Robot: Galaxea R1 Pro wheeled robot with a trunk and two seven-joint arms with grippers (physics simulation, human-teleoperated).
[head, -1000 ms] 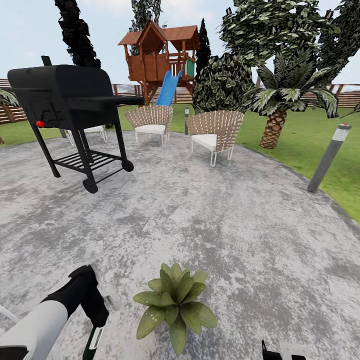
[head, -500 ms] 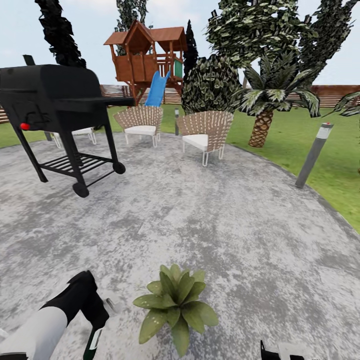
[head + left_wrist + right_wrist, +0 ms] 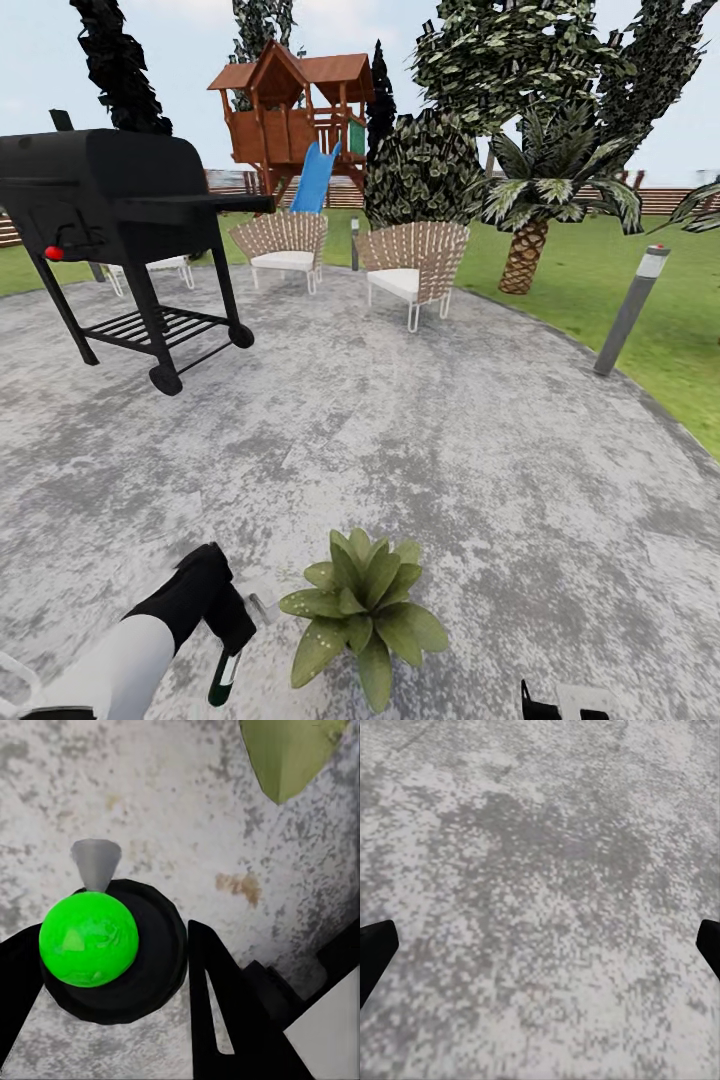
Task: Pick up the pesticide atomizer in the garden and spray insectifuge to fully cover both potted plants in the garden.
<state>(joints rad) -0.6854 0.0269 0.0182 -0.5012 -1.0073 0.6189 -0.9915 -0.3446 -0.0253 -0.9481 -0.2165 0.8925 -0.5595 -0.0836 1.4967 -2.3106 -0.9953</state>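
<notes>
On the round grey stone patio [image 3: 420, 440] stands one potted plant [image 3: 362, 610], a low rosette of broad speckled green leaves; the second one is out of view. My left gripper [image 3: 225, 622] sits just left of it, shut on the pesticide atomizer [image 3: 224, 678], whose dark-green body hangs down and whose pale trigger head [image 3: 258, 603] points toward the leaves. The left wrist view looks along the bottle [image 3: 90, 939] between the black fingers [image 3: 217, 1005], with a leaf tip [image 3: 289, 754] beyond. My right gripper [image 3: 540, 945] is open over bare stone; its arm shows at the edge of the head view [image 3: 555, 702].
A black wheeled grill [image 3: 120, 210] stands at the far left of the patio. Two wicker chairs [image 3: 412, 262] sit at the back, before a wooden playhouse [image 3: 290, 120]. A grey bollard lamp [image 3: 630, 312] and a palm [image 3: 530, 230] stand on the lawn at right.
The head view first shifted a little. Since then my left arm has carried the atomizer to the right, closer to the potted plant. The right gripper has stayed where it was.
</notes>
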